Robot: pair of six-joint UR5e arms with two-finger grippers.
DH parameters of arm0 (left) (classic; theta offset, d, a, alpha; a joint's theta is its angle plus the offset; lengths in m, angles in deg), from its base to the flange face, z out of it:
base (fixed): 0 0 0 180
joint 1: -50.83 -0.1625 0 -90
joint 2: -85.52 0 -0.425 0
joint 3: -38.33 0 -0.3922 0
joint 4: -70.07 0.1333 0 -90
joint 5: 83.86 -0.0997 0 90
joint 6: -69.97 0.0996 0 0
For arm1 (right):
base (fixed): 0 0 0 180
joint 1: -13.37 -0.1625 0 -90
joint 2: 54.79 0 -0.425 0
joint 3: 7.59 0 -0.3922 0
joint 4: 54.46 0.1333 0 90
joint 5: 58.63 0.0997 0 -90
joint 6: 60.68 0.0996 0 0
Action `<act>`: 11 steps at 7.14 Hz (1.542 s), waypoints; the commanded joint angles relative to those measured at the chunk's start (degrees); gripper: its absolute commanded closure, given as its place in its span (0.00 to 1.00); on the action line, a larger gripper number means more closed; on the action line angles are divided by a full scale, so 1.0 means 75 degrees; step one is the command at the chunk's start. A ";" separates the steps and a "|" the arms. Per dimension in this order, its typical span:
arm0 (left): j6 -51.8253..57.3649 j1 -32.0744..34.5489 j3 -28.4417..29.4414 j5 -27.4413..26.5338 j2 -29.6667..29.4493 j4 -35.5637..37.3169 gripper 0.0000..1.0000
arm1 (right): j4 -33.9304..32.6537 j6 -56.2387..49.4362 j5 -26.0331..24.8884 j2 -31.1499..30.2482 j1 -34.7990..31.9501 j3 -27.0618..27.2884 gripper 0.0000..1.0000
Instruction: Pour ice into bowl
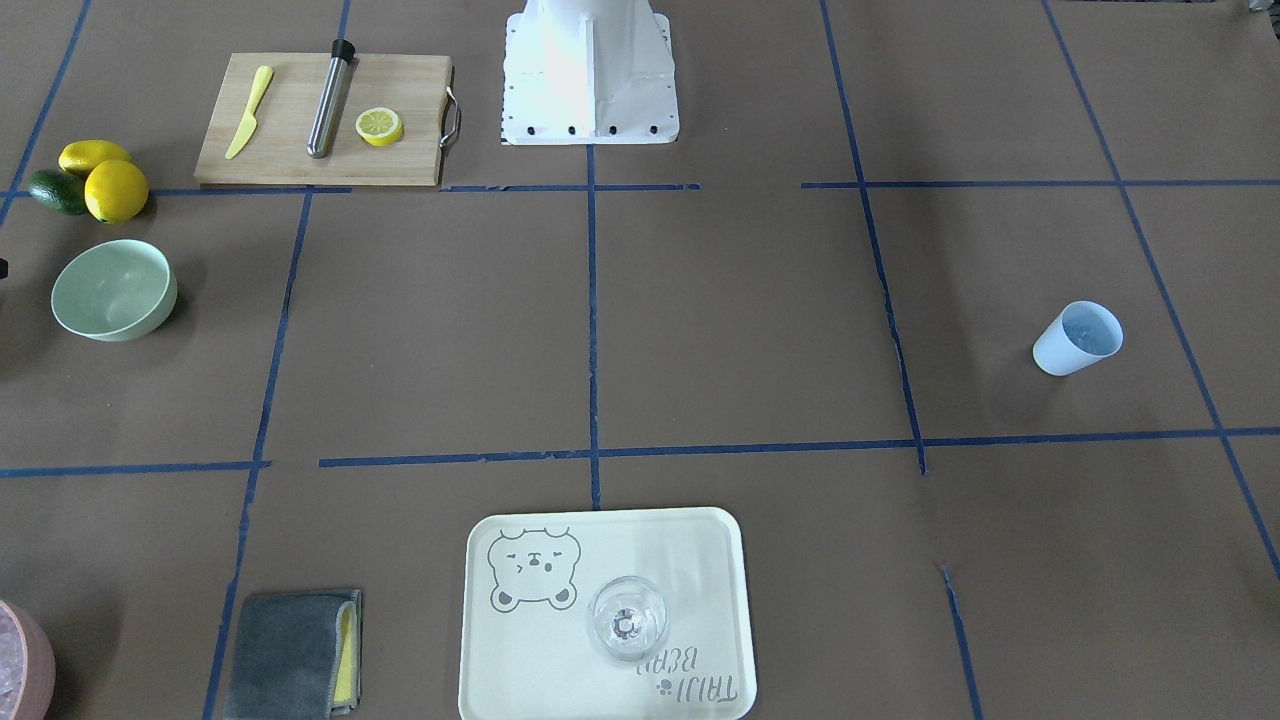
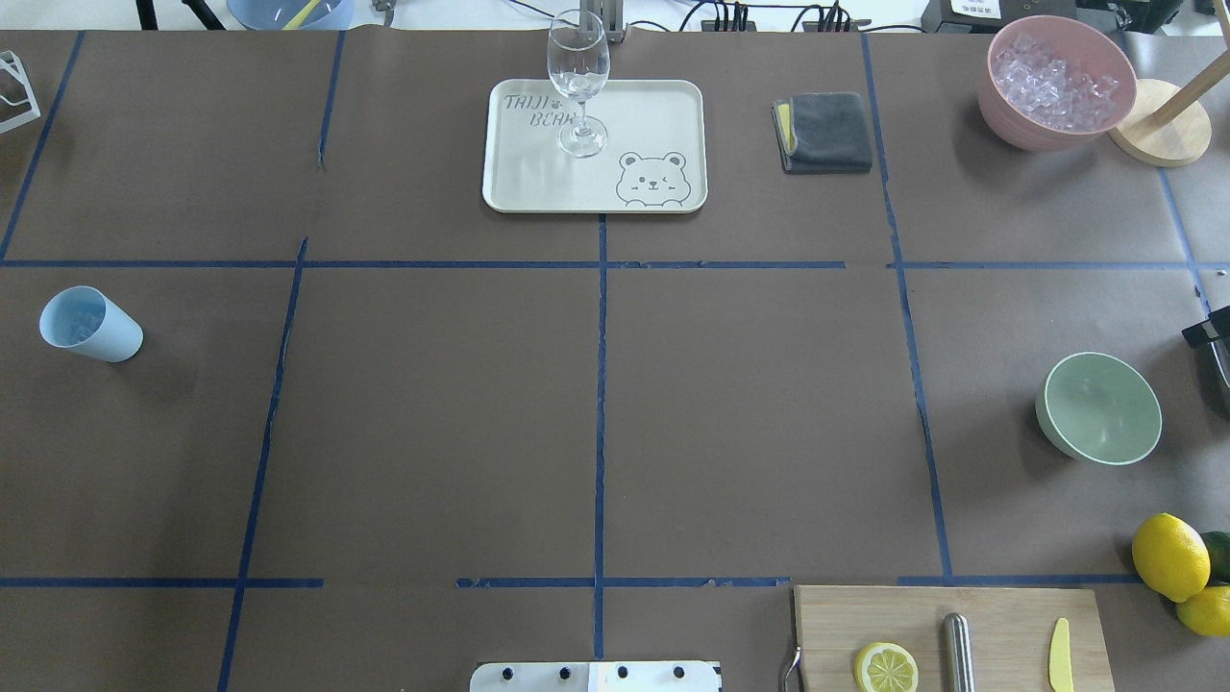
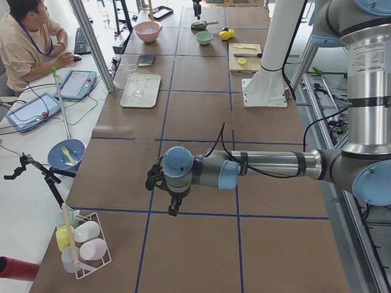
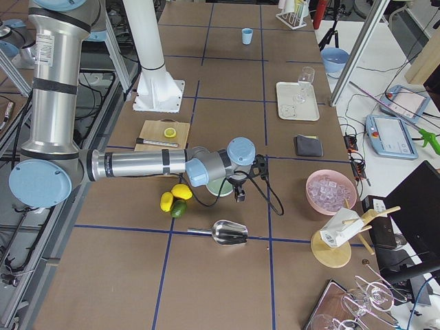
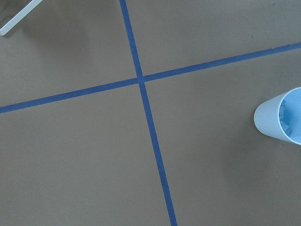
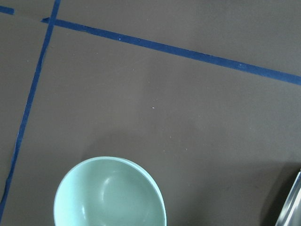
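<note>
The pale mint-green bowl (image 2: 1098, 407) stands empty near the table's right edge; it also shows in the front view (image 1: 113, 290) and the right wrist view (image 6: 110, 195). The light blue cup (image 2: 90, 325) stands far left, with whitish ice (image 5: 289, 117) inside. My left gripper (image 3: 174, 209) hangs over the table near the cup's side and shows only in the left side view, and it is open. My right gripper (image 4: 238, 194) hovers beside the bowl. Only a dark part of it shows at the overhead view's right edge (image 2: 1213, 336), and the gripper is open.
A pink bowl (image 2: 1055, 82) heaped with ice stands at the far right, next to a wooden stand (image 2: 1158, 135). A tray (image 2: 663, 115) holds a wine glass (image 2: 578, 82). A grey cloth (image 2: 824, 132), cutting board (image 2: 999, 615), lemons (image 2: 1169, 556) and metal scoop (image 4: 230, 234) lie around.
</note>
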 commanded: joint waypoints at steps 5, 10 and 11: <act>0.0000 0.0006 0.0000 0.0004 0.0000 -0.0012 0.00 | 0.0322 0.0865 -0.0322 0.0176 0.0486 -0.0013 0.02; 0.0000 -0.0006 0.0000 0.0004 0.0000 -0.0012 0.00 | 0.5294 0.3762 -0.1304 -0.0024 0.1408 -0.1936 0.01; 0.0000 -0.0006 0.0000 0.0004 0.0000 -0.0012 0.00 | 0.5294 0.3762 -0.1364 -0.0024 0.1620 -0.1924 0.01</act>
